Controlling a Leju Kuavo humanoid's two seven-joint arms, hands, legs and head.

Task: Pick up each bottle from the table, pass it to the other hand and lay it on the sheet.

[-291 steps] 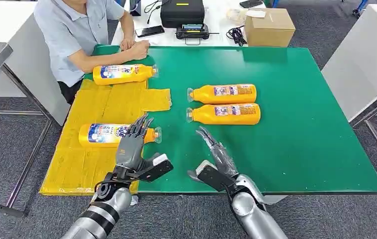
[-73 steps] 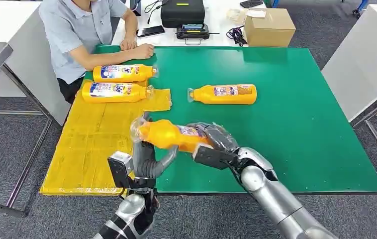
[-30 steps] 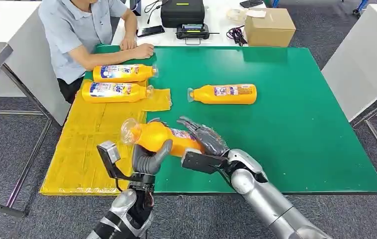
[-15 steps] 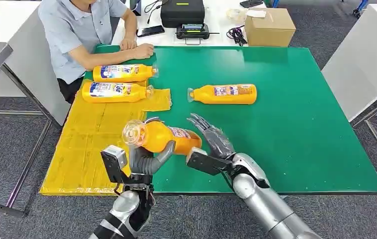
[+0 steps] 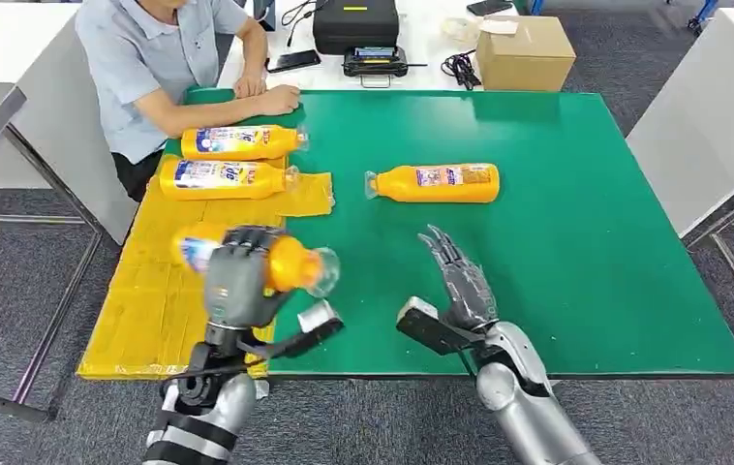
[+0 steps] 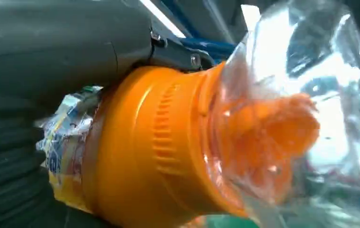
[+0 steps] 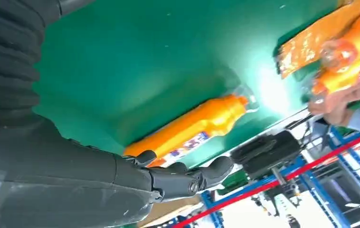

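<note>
**Bottle labels present, wording mostly too small to read**

In the head view, the two bottles lying on the yellow sheet [image 5: 160, 291] carry blue-and-white labels: the farther bottle [image 5: 239, 142] shows printing too fine to make out, and the nearer bottle [image 5: 225, 179] shows large blue characters that cannot be read with certainty. The lone bottle on the green desk [image 5: 433, 182] has a smaller label with blue and red marks, illegible. The bottle in the left hand [image 5: 247, 262] bears a crumpled label, seen close in the left wrist view, its blue print unreadable.
</note>
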